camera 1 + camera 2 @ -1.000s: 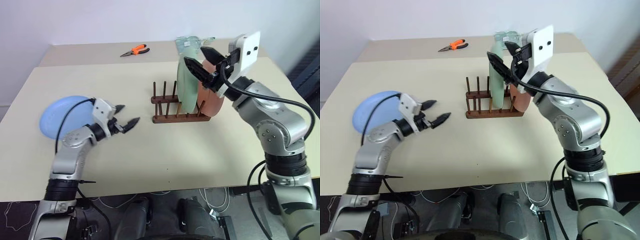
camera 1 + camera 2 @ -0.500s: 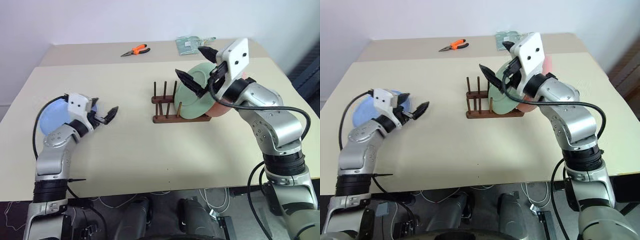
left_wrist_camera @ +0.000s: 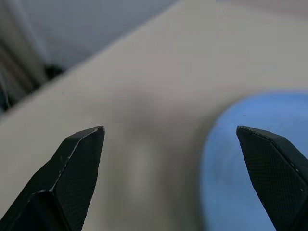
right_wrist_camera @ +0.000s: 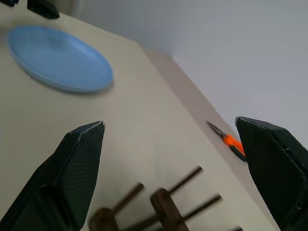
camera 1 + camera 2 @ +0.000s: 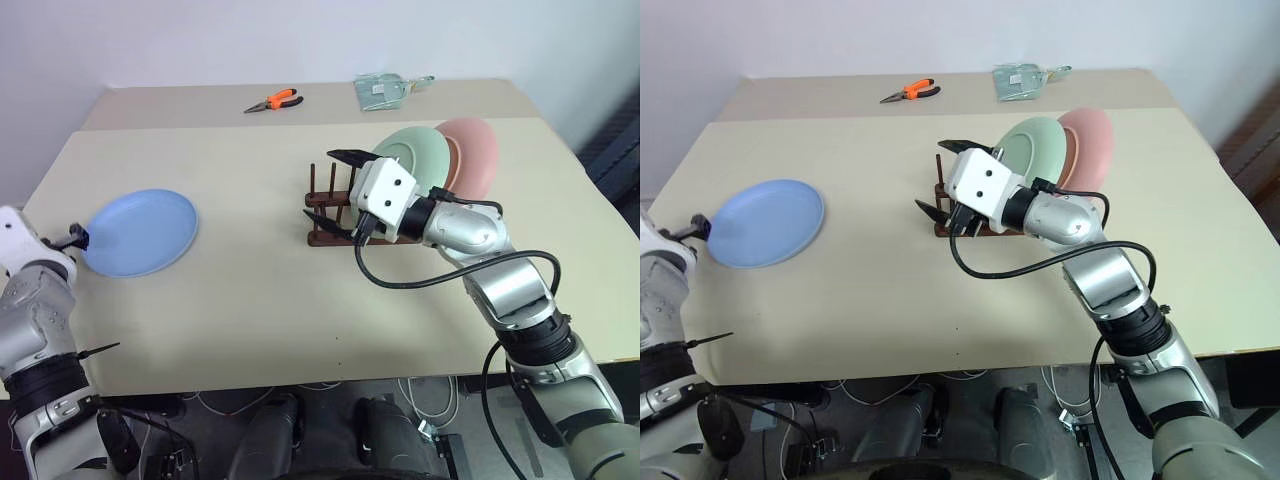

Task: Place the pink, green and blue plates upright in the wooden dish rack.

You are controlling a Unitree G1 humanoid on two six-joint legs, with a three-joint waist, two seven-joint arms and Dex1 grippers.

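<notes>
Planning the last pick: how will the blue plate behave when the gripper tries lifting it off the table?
The blue plate lies flat on the table, so its low rim probably offers little to pinch. It looks smooth and thin, likely light but slippery. Pushed, it would probably slide rather than tip.

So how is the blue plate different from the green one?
The blue plate lies flat on the table, while the green plate stands on edge in the wooden dish rack, leaning back. The blue plate sits alone, far from the rack; the green plate rests against the pink plate behind it. Both are round, plain-coloured, and look about the same size.
</notes>
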